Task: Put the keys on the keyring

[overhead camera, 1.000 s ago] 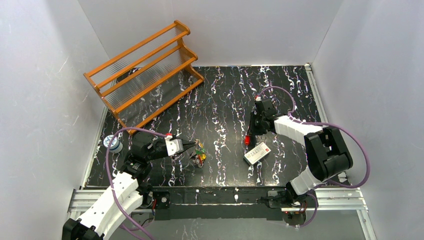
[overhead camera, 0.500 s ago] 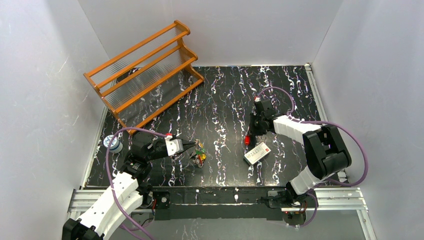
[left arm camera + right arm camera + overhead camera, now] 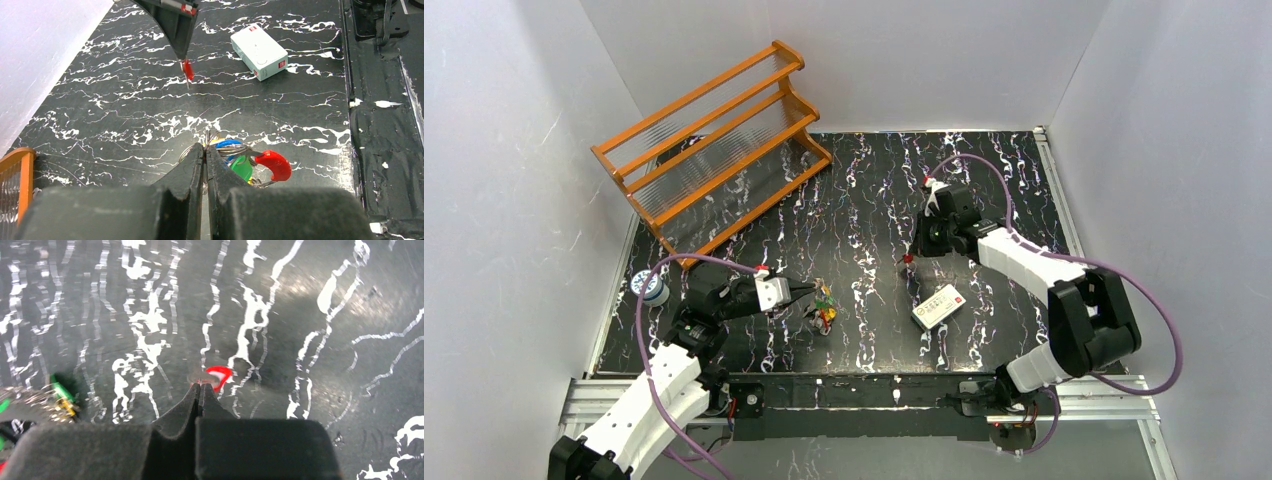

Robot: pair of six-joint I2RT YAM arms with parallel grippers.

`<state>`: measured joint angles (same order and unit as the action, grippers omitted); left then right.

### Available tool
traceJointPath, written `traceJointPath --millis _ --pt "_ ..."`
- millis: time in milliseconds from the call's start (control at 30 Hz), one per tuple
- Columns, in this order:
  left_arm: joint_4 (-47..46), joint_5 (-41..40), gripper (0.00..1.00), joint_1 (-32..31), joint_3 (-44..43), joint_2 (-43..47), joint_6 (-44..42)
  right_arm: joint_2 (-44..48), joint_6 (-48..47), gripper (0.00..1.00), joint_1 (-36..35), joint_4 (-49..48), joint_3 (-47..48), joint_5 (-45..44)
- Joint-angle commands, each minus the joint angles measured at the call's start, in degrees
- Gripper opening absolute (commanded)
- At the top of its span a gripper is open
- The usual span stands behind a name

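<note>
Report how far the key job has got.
Done, it seems: a bunch of keys, with blue, green and red heads, sits at the keyring. In hand: the left gripper is shut on the keyring, and the right gripper pinches one red key, apart from the bunch. Left: threading that red key onto the ring.

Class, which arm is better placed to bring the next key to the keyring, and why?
Right: the right tool grips a red key; the left tool is shut on the keyring.
</note>
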<state>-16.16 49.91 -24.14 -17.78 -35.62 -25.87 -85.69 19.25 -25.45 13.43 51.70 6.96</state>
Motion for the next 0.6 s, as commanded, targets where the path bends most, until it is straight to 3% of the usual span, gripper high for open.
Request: traceJointPath --millis 0,333,567 --pt "0.12 -0.5 0.0 -0.2 -3.4 -0.44 0.51 3.95 -4.44 0.01 -2.11 -2.41 3.06 6.74" --pt "4.91 -4.26 0.0 -0.2 -5.06 -2.09 -0.45 7.47 -10.23 0.01 -7.96 -7.25 1.61 16.52" --pt "4.6 -1.89 0.0 -0.2 -5.09 -2.72 -0.87 11.29 -12.03 0.01 -9.15 -14.64 -0.43 29.9"
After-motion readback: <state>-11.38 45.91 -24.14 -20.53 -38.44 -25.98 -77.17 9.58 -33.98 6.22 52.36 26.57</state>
